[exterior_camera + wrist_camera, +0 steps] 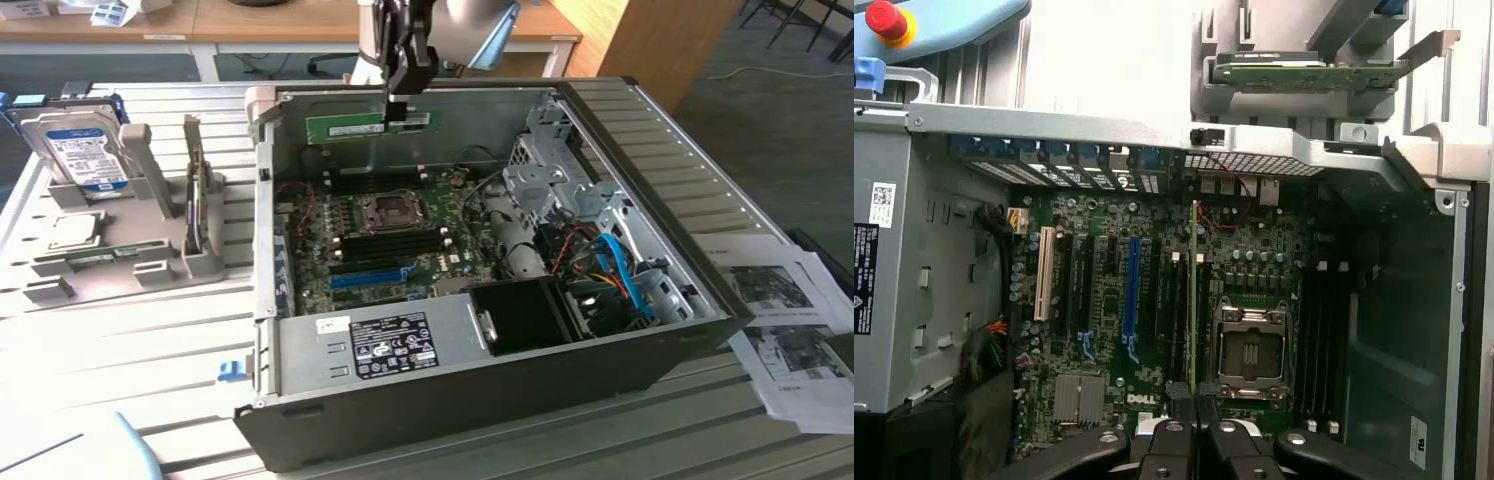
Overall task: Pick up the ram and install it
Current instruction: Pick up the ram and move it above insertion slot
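Clamped on the ram (350,128) by its upper edge with the gripper (396,112), holding it level, long edge down, above the open computer case (467,400) and clear of the motherboard (400,250). Seemingly lined up over the dark slots (1172,310) beside the CPU socket (1252,350), judging by the edge-on wrist view, though hard to say which slot. Well apart from a hard drive (83,150) upright in a grey holder (147,255) at the exterior view's left.
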Controlling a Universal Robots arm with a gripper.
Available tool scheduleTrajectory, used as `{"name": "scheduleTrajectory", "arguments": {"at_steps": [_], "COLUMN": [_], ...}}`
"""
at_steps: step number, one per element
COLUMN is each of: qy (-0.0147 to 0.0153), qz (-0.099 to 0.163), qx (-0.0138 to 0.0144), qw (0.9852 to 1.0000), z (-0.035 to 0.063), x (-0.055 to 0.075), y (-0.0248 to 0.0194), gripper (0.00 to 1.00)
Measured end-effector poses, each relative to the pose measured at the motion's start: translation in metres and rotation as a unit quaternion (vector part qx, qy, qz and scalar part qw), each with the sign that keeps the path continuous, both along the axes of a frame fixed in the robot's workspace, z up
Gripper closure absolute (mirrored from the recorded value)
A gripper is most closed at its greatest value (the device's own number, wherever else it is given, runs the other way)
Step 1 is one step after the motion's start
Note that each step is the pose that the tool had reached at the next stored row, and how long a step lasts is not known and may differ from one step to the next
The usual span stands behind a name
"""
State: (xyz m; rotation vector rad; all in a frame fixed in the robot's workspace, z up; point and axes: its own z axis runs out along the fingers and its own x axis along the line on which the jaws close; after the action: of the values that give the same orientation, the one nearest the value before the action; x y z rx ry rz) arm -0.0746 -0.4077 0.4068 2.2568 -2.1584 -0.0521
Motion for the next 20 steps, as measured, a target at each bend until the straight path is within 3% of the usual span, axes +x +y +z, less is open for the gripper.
{"name": "scheduleTrajectory", "arguments": {"at_steps": [4,20], "qy": [0.0,0.0], "qz": [0.0,-0.002], "qx": [0.0,0.0], "qw": [1.0,1.0], "z": [0.0,0.0], "x": [0.0056,0.006], "y": [-0.0001,0.0], "gripper": [0.89,0.89]}}
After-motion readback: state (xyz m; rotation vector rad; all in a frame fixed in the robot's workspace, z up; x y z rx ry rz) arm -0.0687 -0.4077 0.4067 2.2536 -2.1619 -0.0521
